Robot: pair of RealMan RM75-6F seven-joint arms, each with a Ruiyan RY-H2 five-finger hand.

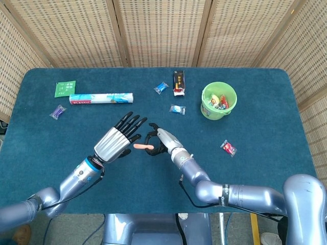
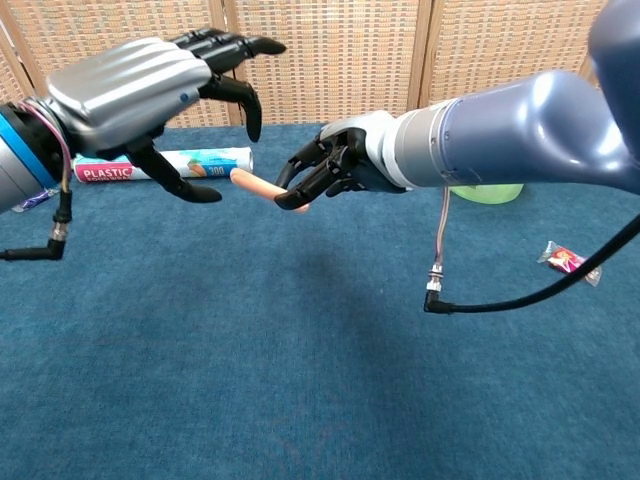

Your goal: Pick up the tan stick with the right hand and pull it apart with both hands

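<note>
The tan stick [image 1: 140,146] [image 2: 254,185] hangs above the blue table, lying roughly level and pointing to the left. My right hand [image 1: 158,141] [image 2: 322,169] grips its right end between thumb and fingers. My left hand [image 1: 116,139] [image 2: 150,95] is raised just left of the stick, fingers spread, thumb below the stick's free end. Nothing is held in the left hand; in the chest view a small gap shows between its thumb and the stick's tip.
A plastic-wrap roll [image 1: 101,98] [image 2: 163,164], a green packet [image 1: 65,88] and a purple candy [image 1: 57,111] lie at the far left. A green bucket [image 1: 228,110] of candies, a dark box [image 1: 179,81] and loose candies [image 1: 228,148] [image 1: 177,108] sit at the right.
</note>
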